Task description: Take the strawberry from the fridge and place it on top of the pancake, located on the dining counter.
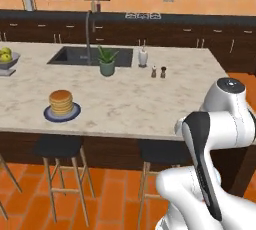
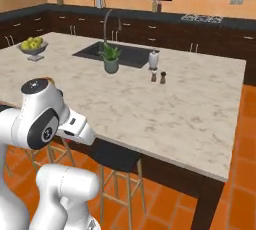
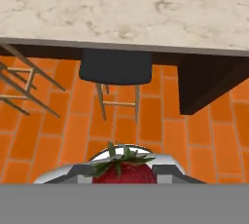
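We see the dining counter [image 1: 150,114], a long beige marbled island top on a dark wood base, crossing both base views. In the left base view, the pancake [image 1: 61,103] stack sits on its round blue-grey plate [image 1: 75,113] near the counter's front edge, toward its left end. Farther back, a dark sink [image 1: 75,56] is set into the top, with a tall faucet [image 1: 88,34] rising at its rim; a potted plant [image 1: 107,62] stands just beside the sink, and a white dispenser bottle [image 1: 143,57] with two small shakers [image 1: 158,72] stands to the plant's right. A grey bowl of yellow-green fruits [image 1: 6,57] rests at the counter's far left. Dark-seated stools [image 1: 57,148] stand tucked under the counter's front edge on an orange brick floor [image 1: 115,194]. The white arm [image 1: 220,129] is folded low in front of the counter. In the hand view, we see the strawberry [image 3: 125,172], dark red with green leaves, at the bottom, between the gripper [image 3: 124,173] parts; the gripper is pinched on the fruit, held off the counter above the floor, facing a stool seat [image 3: 115,67] and the counter's edge.
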